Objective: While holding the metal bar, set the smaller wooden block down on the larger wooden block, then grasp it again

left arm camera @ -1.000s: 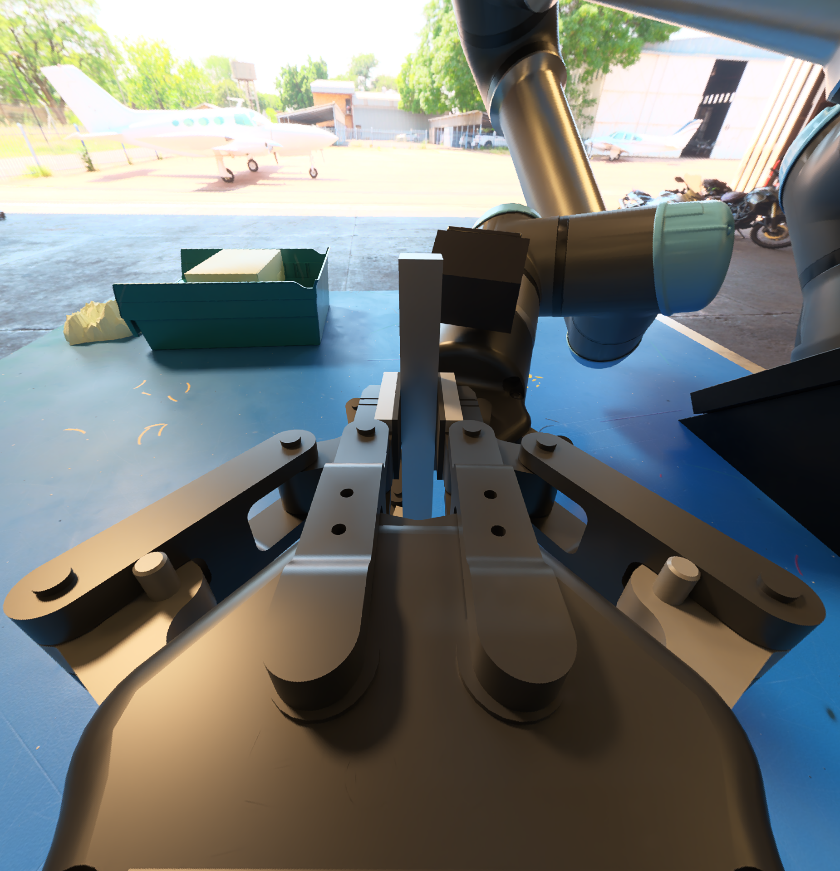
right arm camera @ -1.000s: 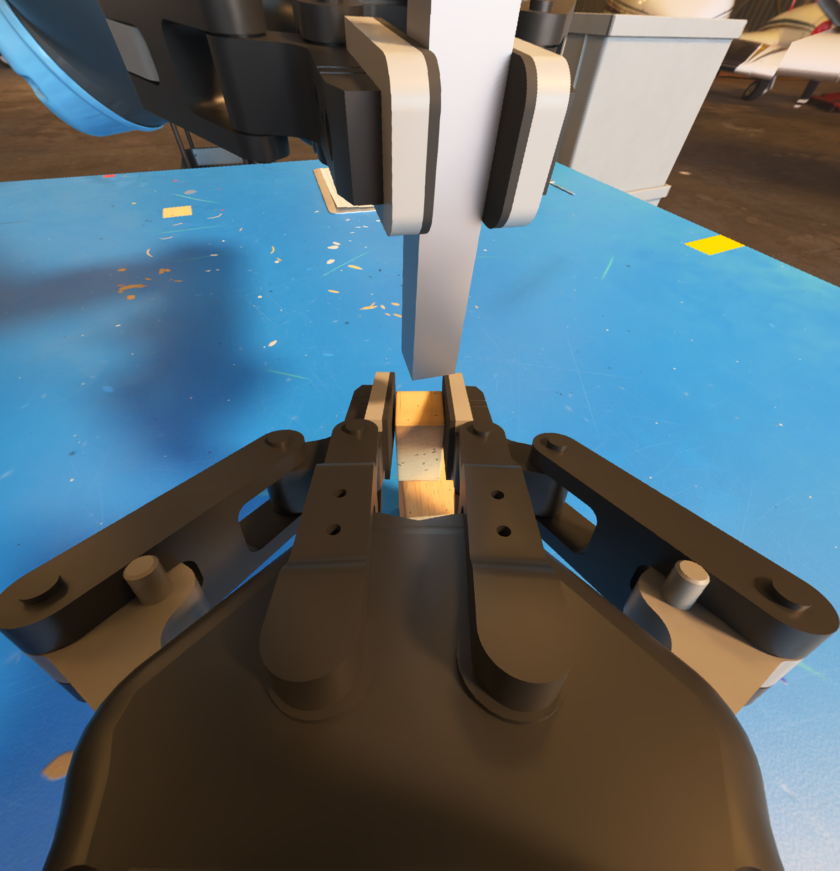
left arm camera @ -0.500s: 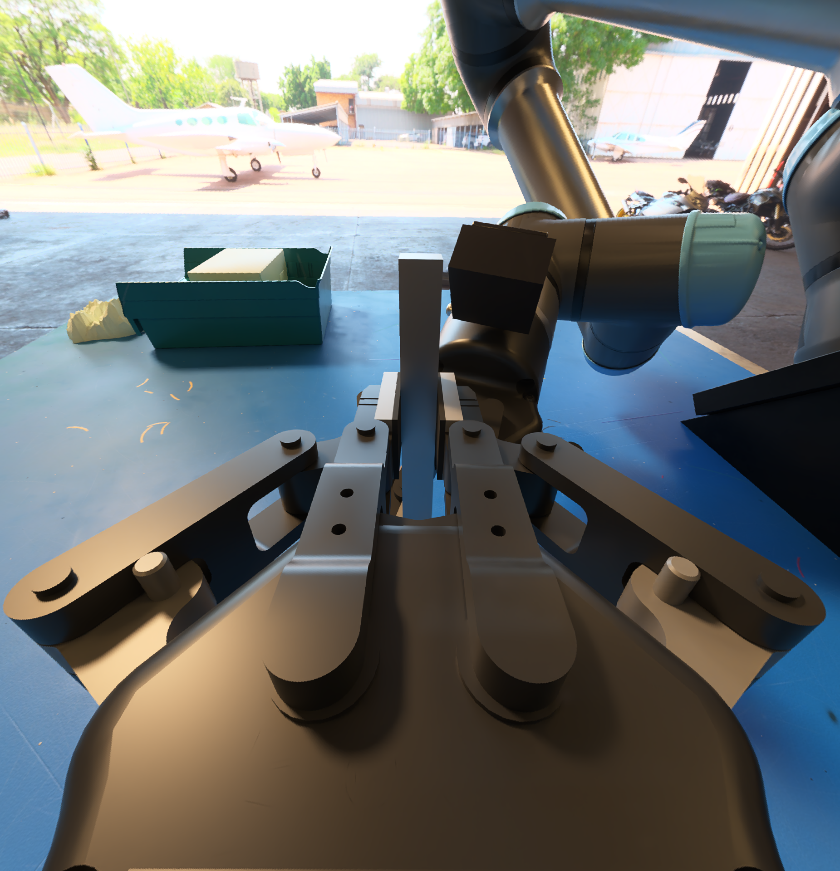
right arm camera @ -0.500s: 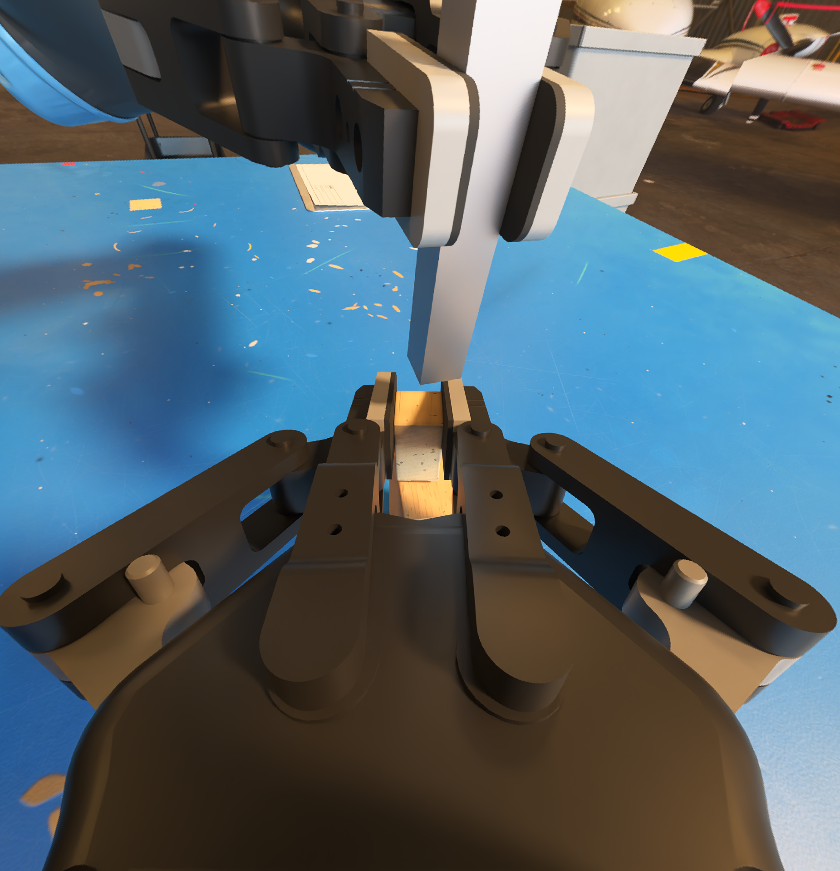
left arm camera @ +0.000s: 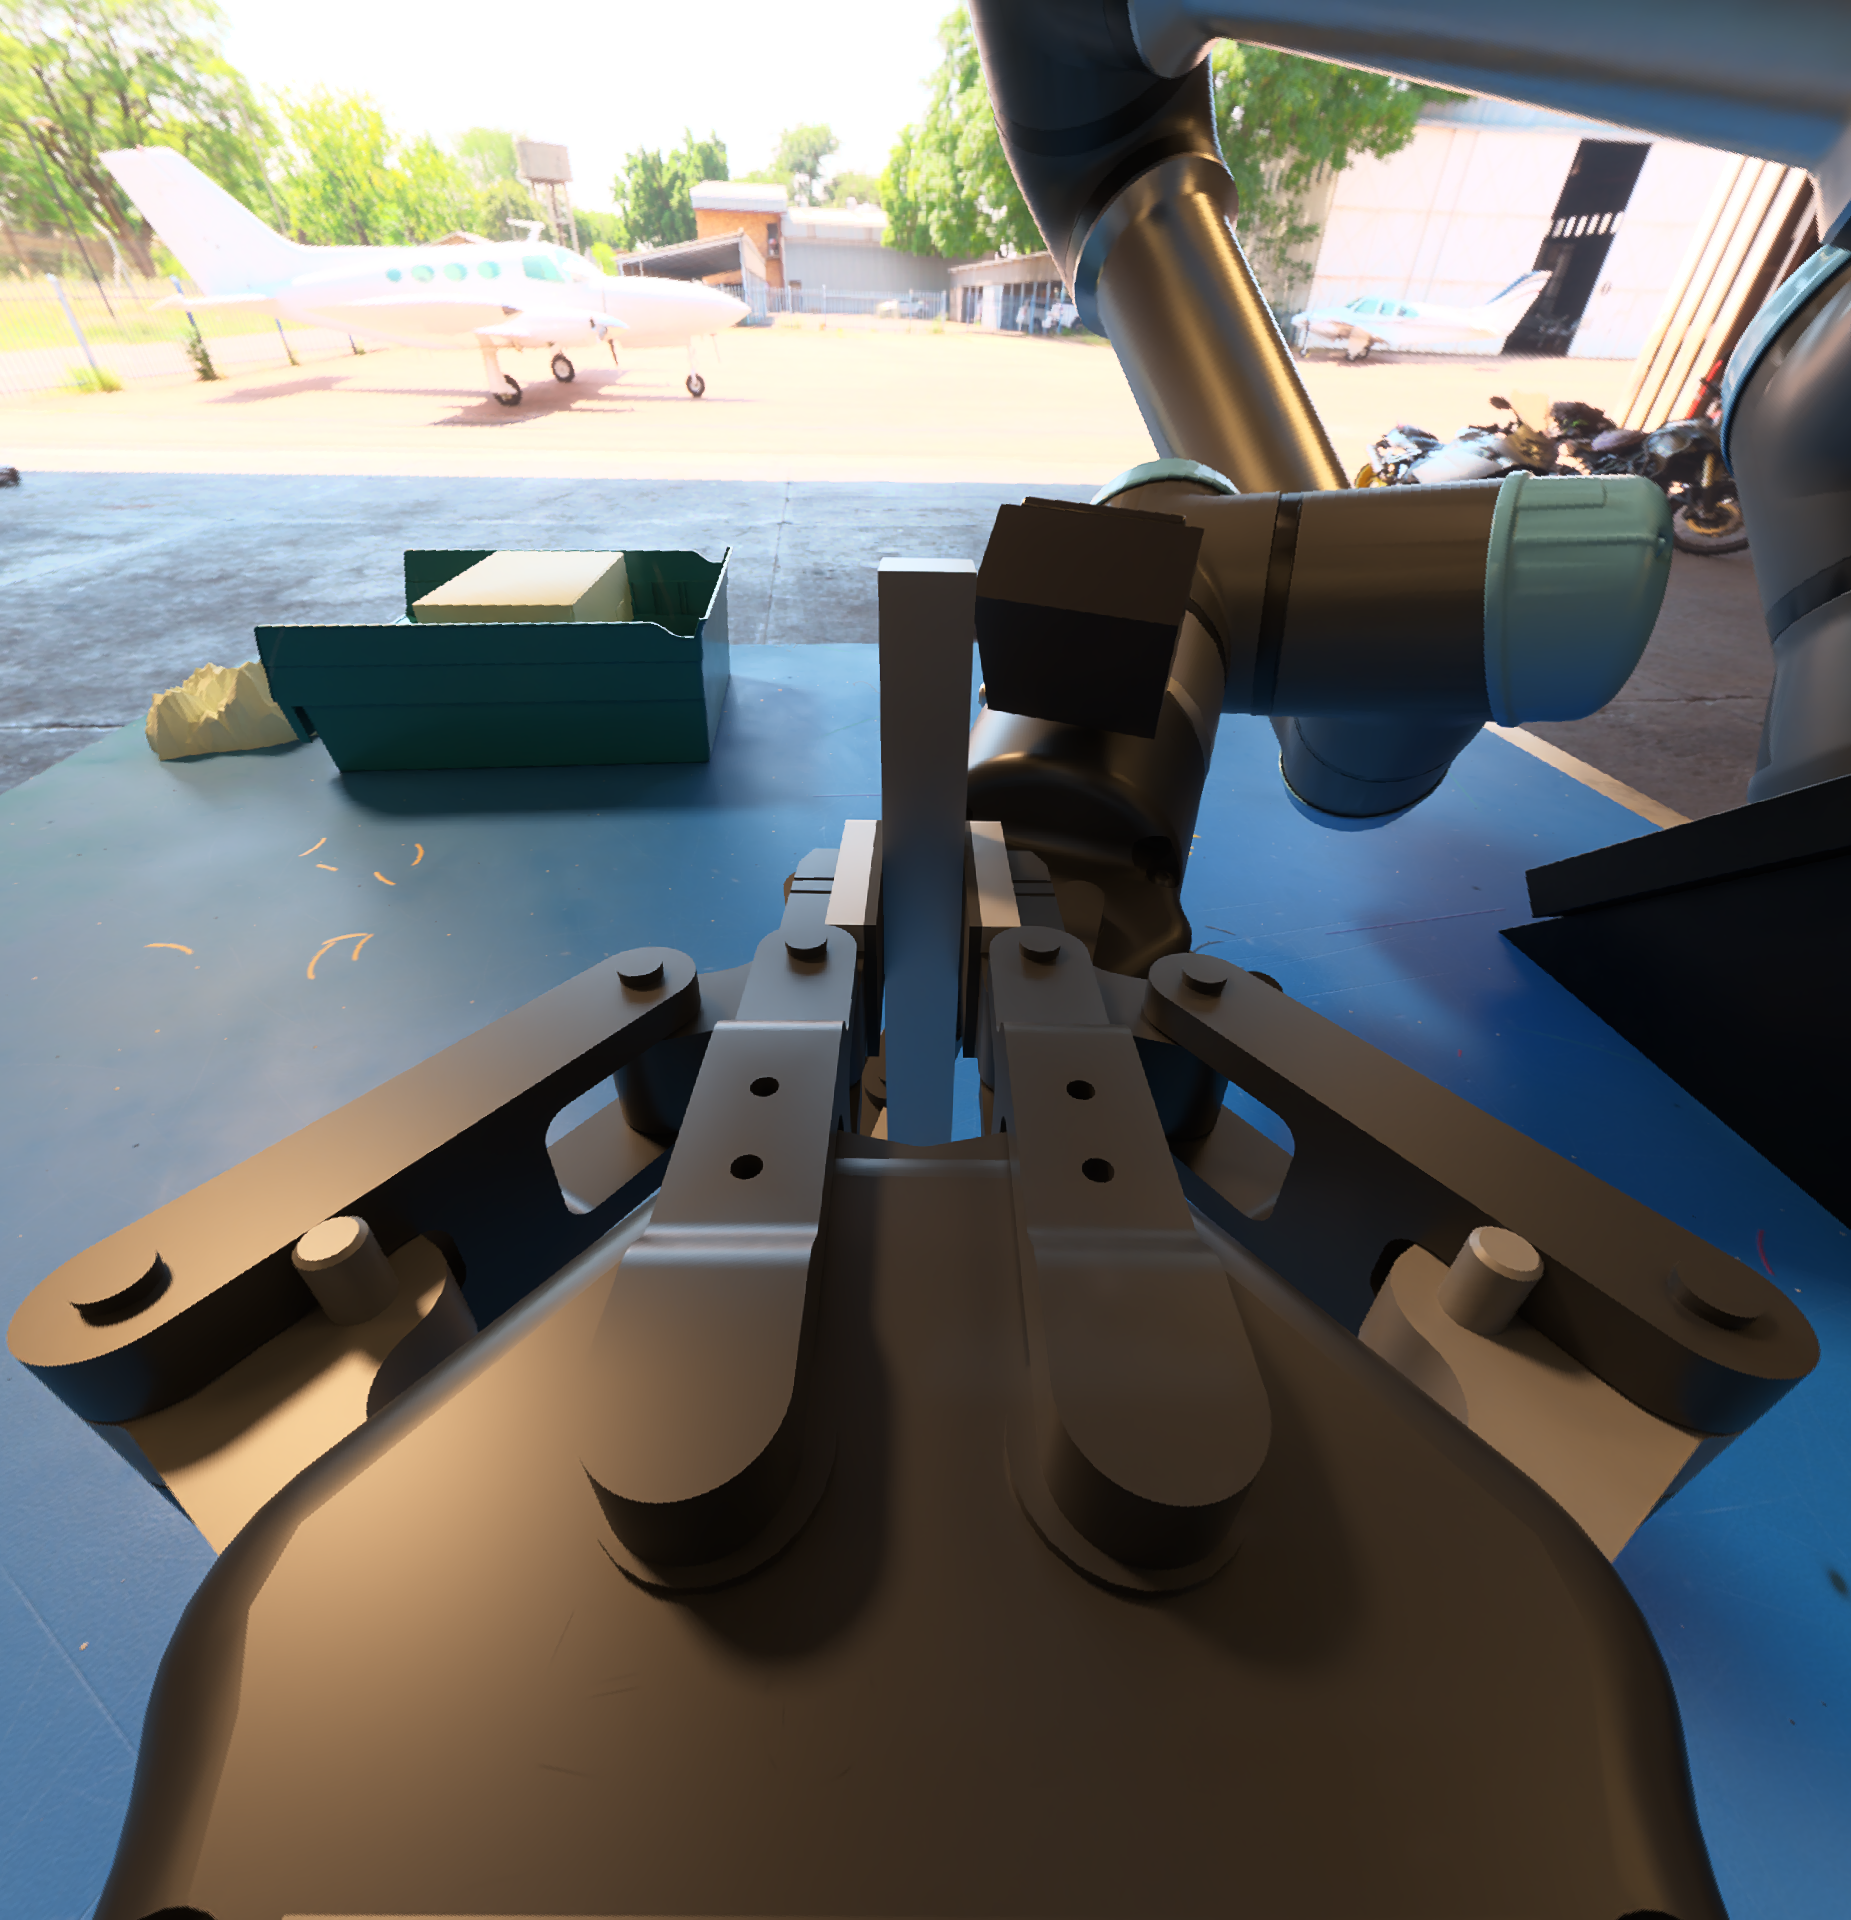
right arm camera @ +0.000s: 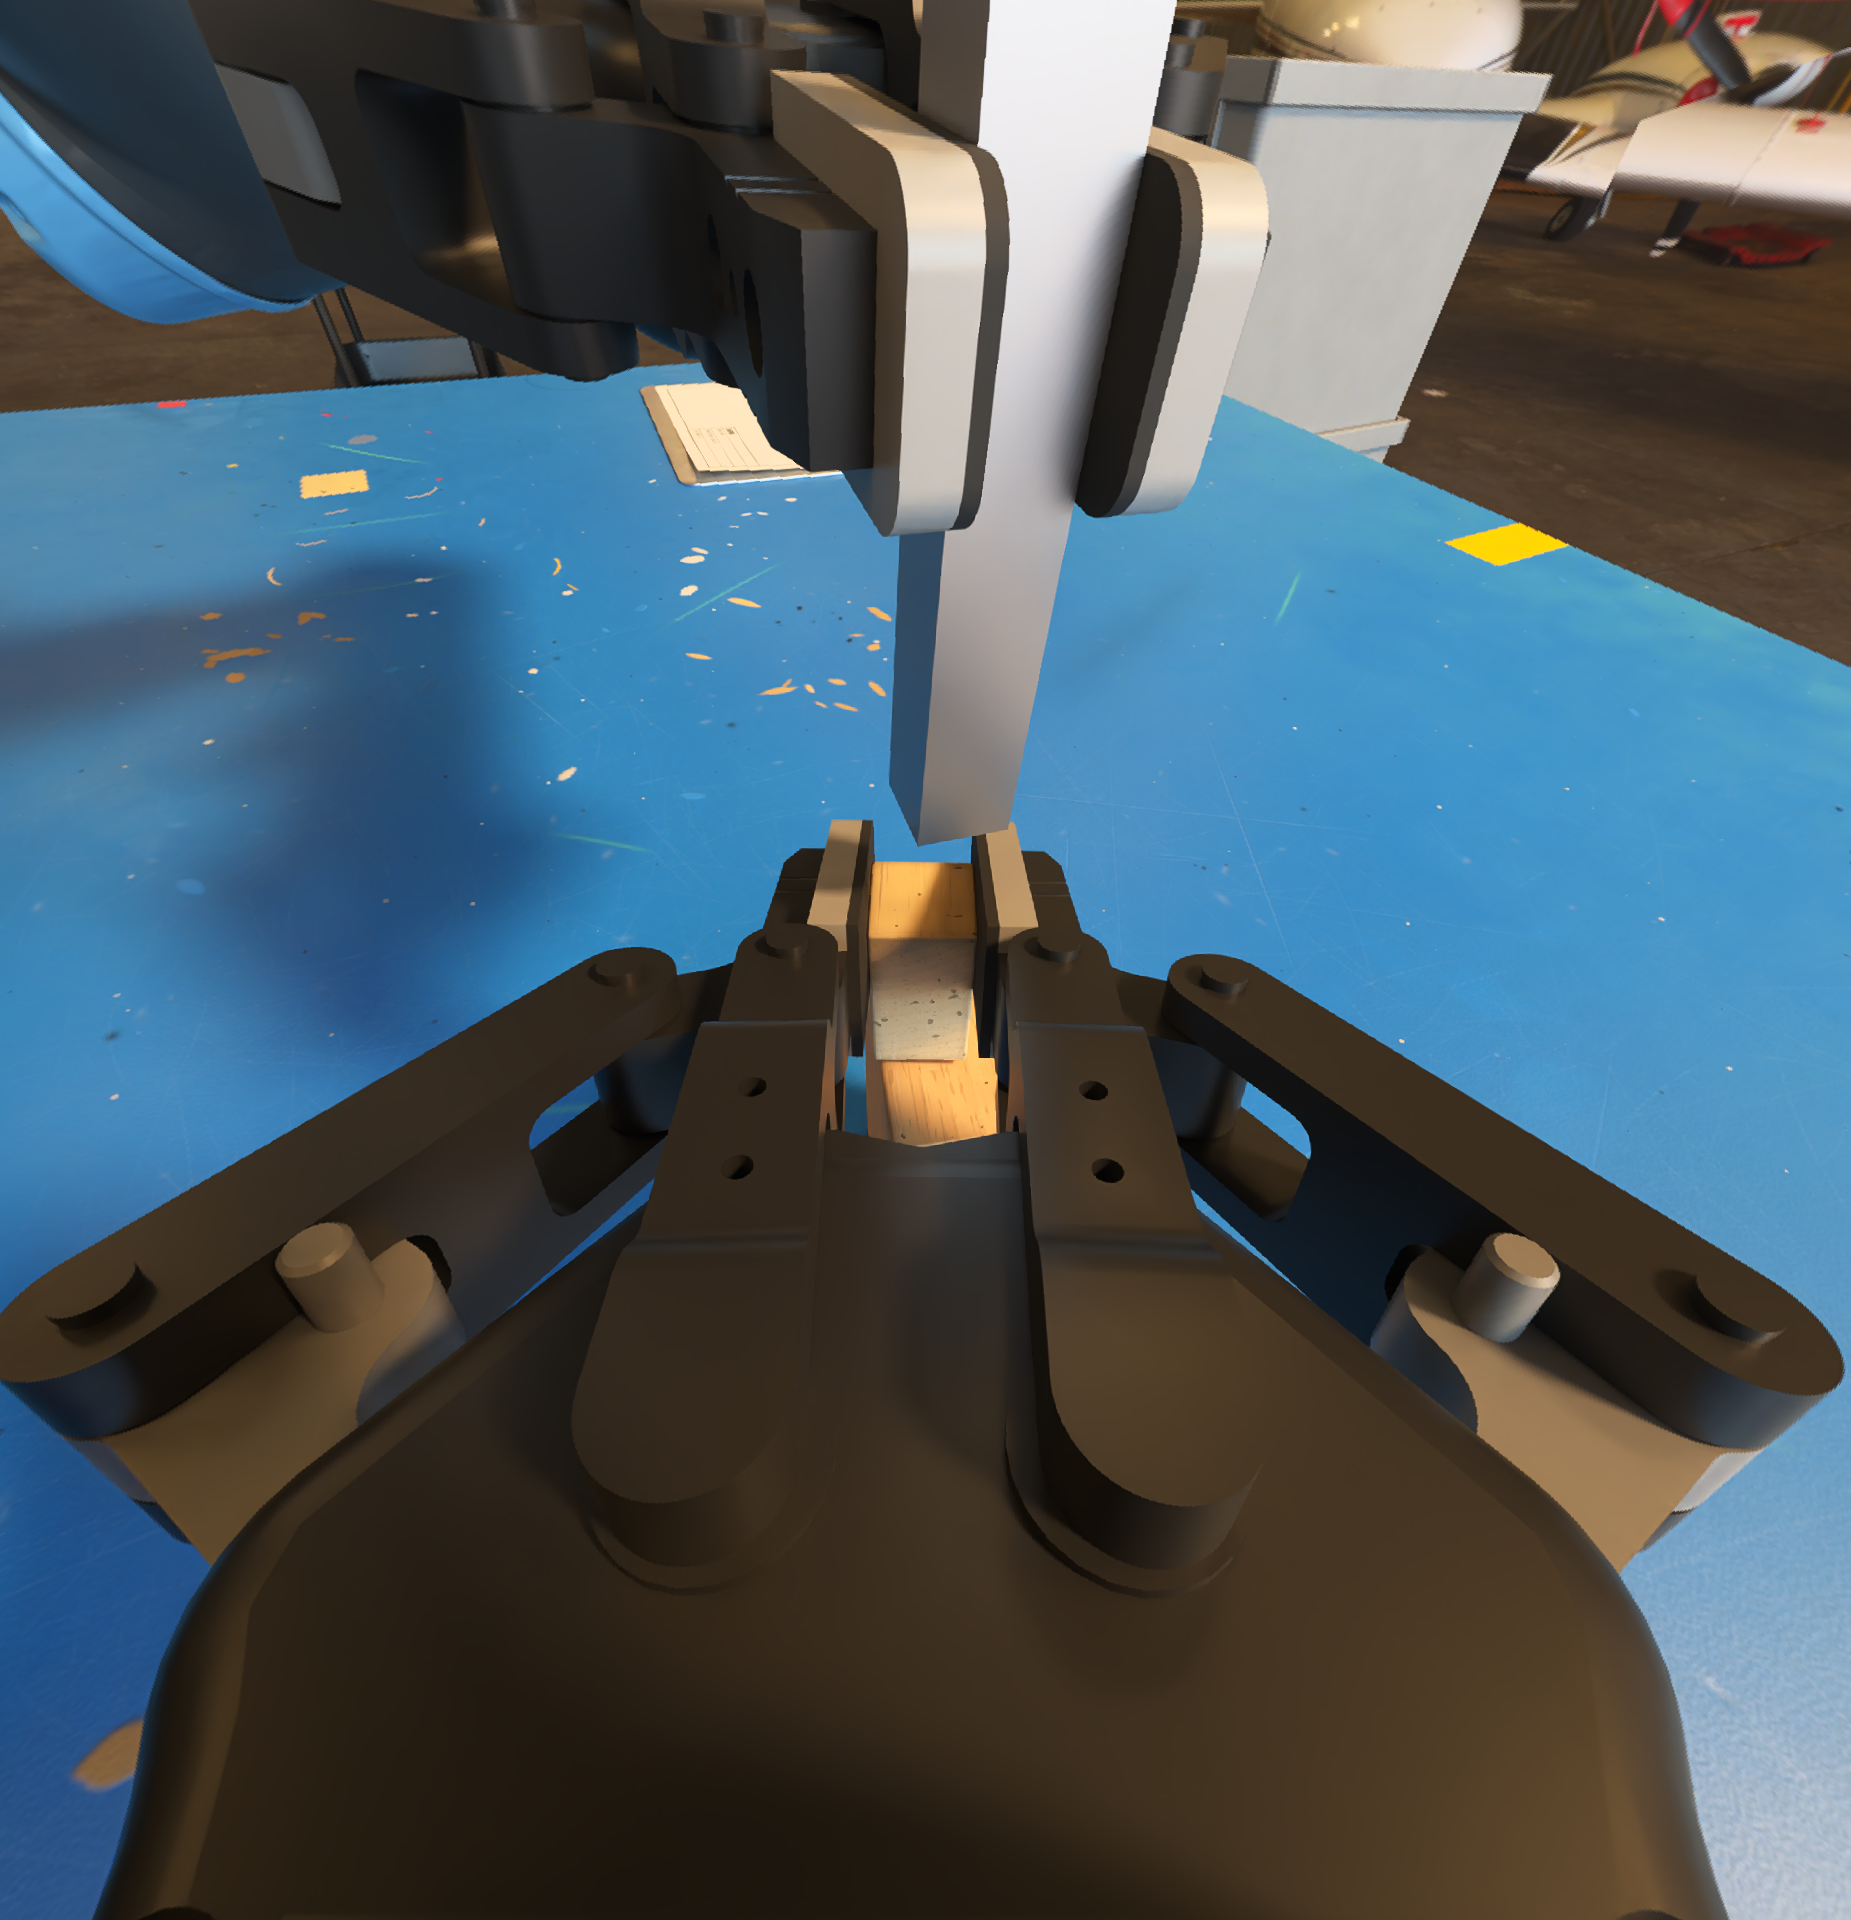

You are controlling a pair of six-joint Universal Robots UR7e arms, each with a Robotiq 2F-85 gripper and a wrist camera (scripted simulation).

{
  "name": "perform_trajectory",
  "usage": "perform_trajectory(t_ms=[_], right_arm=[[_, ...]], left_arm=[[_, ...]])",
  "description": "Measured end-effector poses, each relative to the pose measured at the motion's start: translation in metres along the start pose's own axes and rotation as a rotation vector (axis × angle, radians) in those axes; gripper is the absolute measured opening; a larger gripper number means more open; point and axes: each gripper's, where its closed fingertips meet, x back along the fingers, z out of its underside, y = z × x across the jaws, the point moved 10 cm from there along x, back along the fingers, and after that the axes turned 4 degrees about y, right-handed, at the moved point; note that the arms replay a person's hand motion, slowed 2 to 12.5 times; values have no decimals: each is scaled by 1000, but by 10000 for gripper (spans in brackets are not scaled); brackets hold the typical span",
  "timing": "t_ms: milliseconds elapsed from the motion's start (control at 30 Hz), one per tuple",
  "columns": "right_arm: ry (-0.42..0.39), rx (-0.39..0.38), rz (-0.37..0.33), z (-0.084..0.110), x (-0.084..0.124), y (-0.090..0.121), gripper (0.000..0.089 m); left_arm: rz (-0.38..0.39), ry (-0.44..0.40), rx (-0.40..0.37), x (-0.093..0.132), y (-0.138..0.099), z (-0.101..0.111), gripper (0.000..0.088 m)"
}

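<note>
Both arms face each other: left gripper point(left arm camera: 923, 883) clamps metal bar point(left arm camera: 923, 790) upright.

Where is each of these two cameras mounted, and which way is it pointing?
Left wrist view: sits on the left end effector, looking level across the blue table past its fingers and the upright metal bar.
Right wrist view: sits on the right end effector, looking down at the table over a wooden block.
Shared: bar, table, left end effector.

No writing could be read anywhere. A pale printed sheet point(right arm camera: 718, 431) lay on the blue table point(right arm camera: 1420, 831), partly behind the left gripper point(right arm camera: 1025, 312), its fine dark lines too small to make out.
</note>
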Motion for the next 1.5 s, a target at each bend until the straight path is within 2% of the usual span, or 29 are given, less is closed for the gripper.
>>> perform_trajectory(t_ms=[500, 733, 1100, 1500], right_arm=[[13, 36, 0, 0, 0, 0, 166], [11, 22, -15, 0, 1, -1, 166], [13, 47, 7, 0, 2, 0, 166], [4, 30, -2, -2, 4, -1, 166]], left_arm=[[1, -4, -3, 1, 0, 0, 121], [5, 1, -2, 0, 0, 0, 121], [8, 10, -5, -3, 1, -1, 121], [8, 11, -5, -2, 1, -1, 121]])
